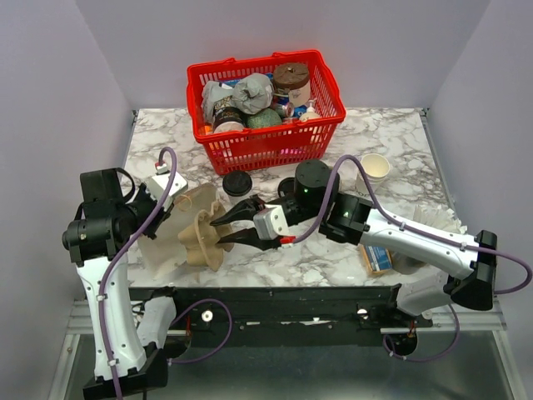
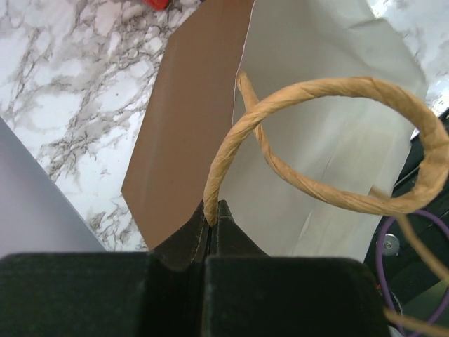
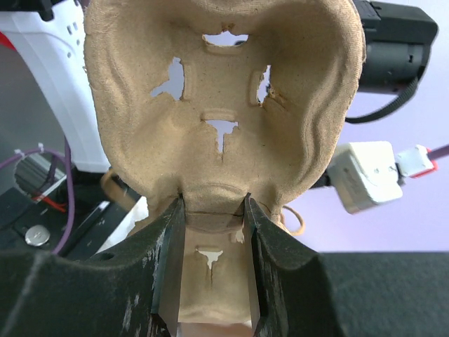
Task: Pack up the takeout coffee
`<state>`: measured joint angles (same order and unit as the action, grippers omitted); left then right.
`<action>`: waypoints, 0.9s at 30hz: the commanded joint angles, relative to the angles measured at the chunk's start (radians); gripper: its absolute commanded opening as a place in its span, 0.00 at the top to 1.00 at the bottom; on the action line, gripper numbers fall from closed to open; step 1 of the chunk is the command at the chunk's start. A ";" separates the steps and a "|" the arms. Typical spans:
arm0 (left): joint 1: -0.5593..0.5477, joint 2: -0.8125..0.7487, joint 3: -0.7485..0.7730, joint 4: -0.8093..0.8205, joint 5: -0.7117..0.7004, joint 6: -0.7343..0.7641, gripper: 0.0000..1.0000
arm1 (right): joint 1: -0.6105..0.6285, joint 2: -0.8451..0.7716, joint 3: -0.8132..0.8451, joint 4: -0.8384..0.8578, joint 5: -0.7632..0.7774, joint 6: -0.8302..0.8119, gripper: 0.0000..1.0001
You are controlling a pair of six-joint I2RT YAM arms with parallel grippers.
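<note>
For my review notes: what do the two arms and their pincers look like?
The left arm and right arm have white shells with black joints, and a purple cable loops along each. The left pincer and right pincer have black tapered fingers; a white camera block with a red tip sits beside the right one.

You have bright, even overhead light, soft shadows on the counter (image 1: pixel 408 137), and slight close-up blur in both wrist views.
</note>
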<state>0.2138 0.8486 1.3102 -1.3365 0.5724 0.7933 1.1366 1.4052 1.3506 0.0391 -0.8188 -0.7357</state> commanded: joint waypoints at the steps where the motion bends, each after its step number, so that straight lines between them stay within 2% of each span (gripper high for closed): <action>1: -0.004 -0.008 0.063 -0.176 0.066 -0.012 1.00 | 0.034 0.014 -0.028 0.215 -0.045 -0.027 1.00; 4: -0.004 -0.028 0.064 -0.174 0.044 -0.011 1.00 | 0.057 0.047 -0.007 0.268 -0.040 -0.027 1.00; 11: -0.004 -0.040 0.066 -0.176 0.073 -0.017 1.00 | 0.084 0.116 0.038 0.248 -0.028 -0.060 1.00; 20: -0.005 -0.057 0.046 -0.178 0.136 -0.017 1.00 | 0.084 0.143 0.061 0.097 0.058 -0.087 0.99; 27: -0.008 -0.091 -0.018 -0.178 0.237 -0.022 1.00 | 0.084 0.141 0.081 -0.008 0.167 -0.113 0.99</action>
<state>0.2134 0.7788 1.3262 -1.3422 0.6937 0.7761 1.2144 1.5398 1.3930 0.0937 -0.7261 -0.8196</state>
